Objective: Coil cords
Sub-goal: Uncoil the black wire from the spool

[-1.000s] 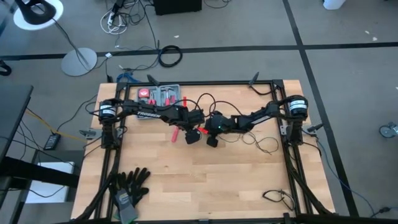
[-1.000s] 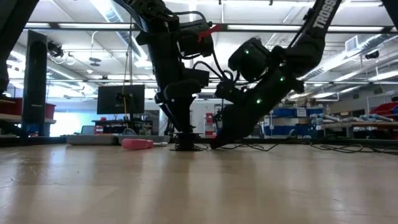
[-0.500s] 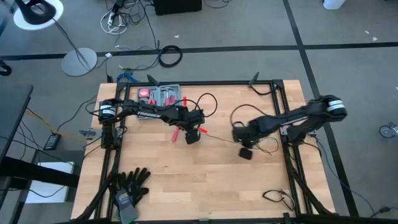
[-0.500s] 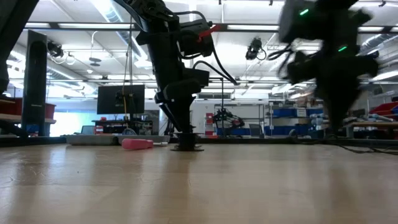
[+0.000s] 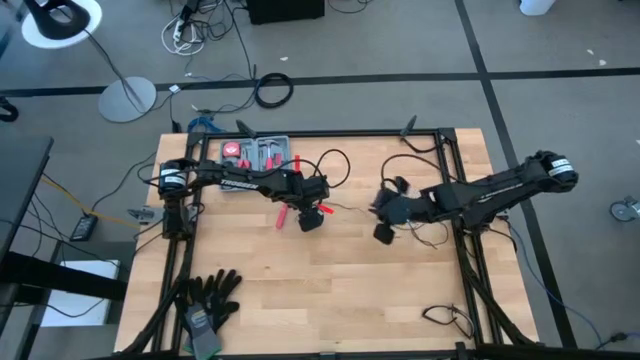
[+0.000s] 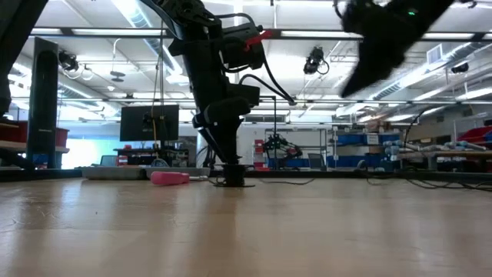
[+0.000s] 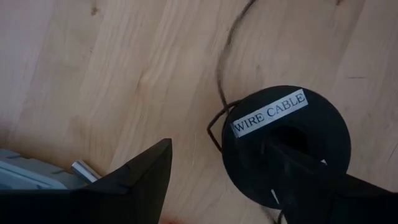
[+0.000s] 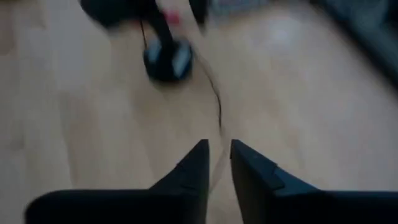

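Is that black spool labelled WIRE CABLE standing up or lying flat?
Lying flat: the spool shows its round labelled face upward on the table.

Wooden table, black gloves at its near-left corner, tool tray at far-left edge

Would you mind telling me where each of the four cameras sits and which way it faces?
High view: overhead, looking down on the table; both arms show.
Low view: table height, facing the room; left arm over the spool.
Left wrist view: looks down at the spool, labelled WIRE CABLE; left gripper part open, one finger over it.
Right wrist view: looks past the right gripper toward the spool.
Shared: both wrist views show the spool and wire.
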